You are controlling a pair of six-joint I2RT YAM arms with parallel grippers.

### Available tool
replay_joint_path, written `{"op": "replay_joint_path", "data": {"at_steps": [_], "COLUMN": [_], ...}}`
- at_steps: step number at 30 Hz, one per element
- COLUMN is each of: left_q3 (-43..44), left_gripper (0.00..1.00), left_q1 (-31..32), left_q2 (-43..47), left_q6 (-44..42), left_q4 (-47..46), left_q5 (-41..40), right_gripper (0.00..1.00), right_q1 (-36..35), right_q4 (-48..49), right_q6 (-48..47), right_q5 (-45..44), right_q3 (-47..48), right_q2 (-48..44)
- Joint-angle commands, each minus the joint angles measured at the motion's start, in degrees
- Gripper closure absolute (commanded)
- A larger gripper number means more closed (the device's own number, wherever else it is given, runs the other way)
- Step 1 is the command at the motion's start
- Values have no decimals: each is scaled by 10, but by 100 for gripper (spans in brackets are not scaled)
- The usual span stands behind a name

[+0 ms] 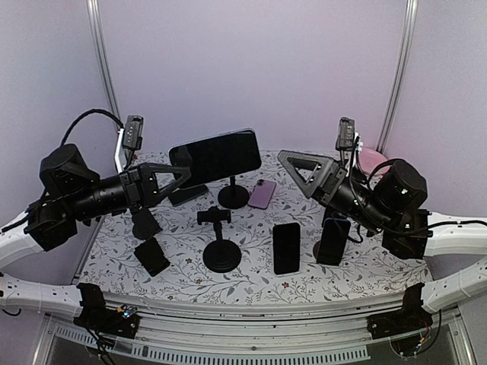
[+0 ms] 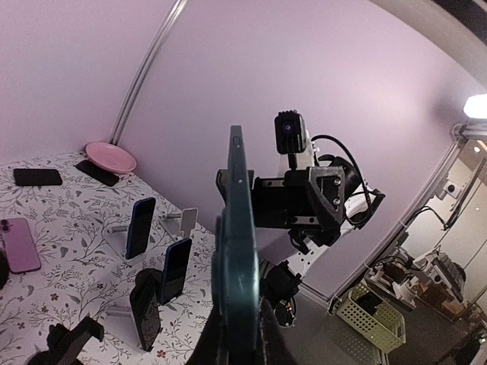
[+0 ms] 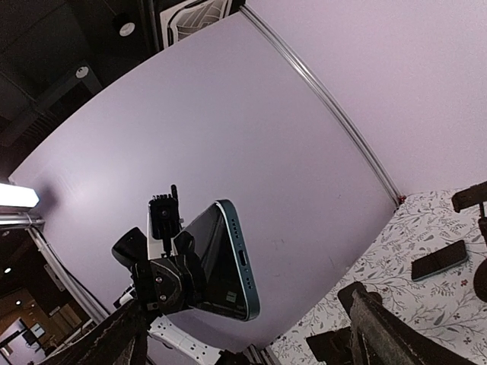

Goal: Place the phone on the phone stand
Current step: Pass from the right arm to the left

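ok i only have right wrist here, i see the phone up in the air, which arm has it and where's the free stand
Observer: The left gripper is shut on the phone, holding it landscape in the air.
Operator: and the stand
Observer: An empty clamp-top stand is at the middle of the table, in front of the phone.
Operator: my right gripper touching it
Observer: No, the right gripper is open, right of the phone, apart from it.

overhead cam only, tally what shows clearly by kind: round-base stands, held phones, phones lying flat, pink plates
round-base stands: 2
held phone: 1
flat phones, the purple phone and the black phone: 2
pink plate: 1
total: 6
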State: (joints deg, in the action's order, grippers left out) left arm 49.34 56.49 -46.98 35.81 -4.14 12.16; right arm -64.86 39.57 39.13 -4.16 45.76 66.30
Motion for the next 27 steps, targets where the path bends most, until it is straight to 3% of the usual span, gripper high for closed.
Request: {"op": "replay_joint_path", "data": {"at_steps": [1, 7, 15, 27], "left_q3": [56, 102, 122, 141], "left_gripper": [100, 100, 100, 100], "left_q1": [-23, -28, -19, 50], "left_q2": [11, -25, -88, -147], "left_q6": [-64, -102, -121, -182], "left_q4": [100, 171, 193, 227], "left_q5": [45, 104, 219, 238], "right_gripper": [6, 6, 6, 11], "right_q1": [20, 28, 27, 27], "right_q4": [-169, -360, -586, -657], "right_q6": [-65, -148, -251, -305], "right_q5": [13, 67, 173, 317], "right_q3": [-7, 61, 181, 217], "right_q2": [-91, -144, -126, -53]}}
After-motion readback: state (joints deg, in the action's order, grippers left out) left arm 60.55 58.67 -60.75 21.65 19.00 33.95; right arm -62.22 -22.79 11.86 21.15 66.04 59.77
